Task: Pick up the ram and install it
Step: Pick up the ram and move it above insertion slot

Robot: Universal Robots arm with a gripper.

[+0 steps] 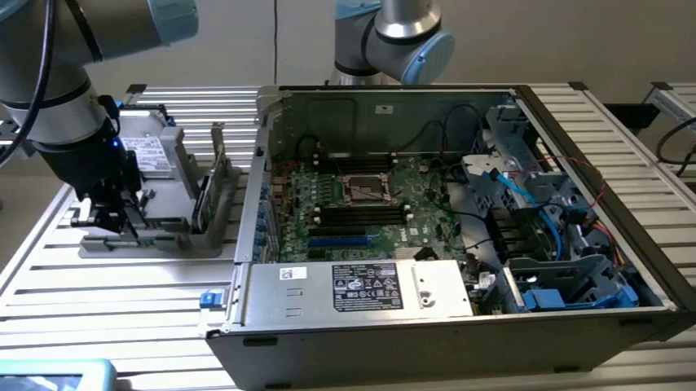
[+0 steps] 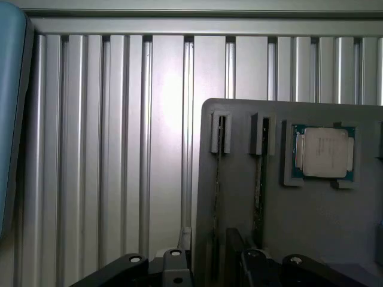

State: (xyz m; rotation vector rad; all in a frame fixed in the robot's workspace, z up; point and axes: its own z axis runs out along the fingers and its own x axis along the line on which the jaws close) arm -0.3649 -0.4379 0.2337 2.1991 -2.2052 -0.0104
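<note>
While the tool [image 1: 109, 213], jaws apart, hovers over the ram [image 2: 216, 179] standing in the grey holder [image 2: 323, 227], pick-up appears in hand, requiring centred closure on its thin edge.

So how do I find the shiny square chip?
Look at the grey holder on the slatted metal table, beside the open computer case. The chip lies flat in a square pocket. It is silver and square; the two ram sticks beside it are thin, standing on edge in slots.
</note>
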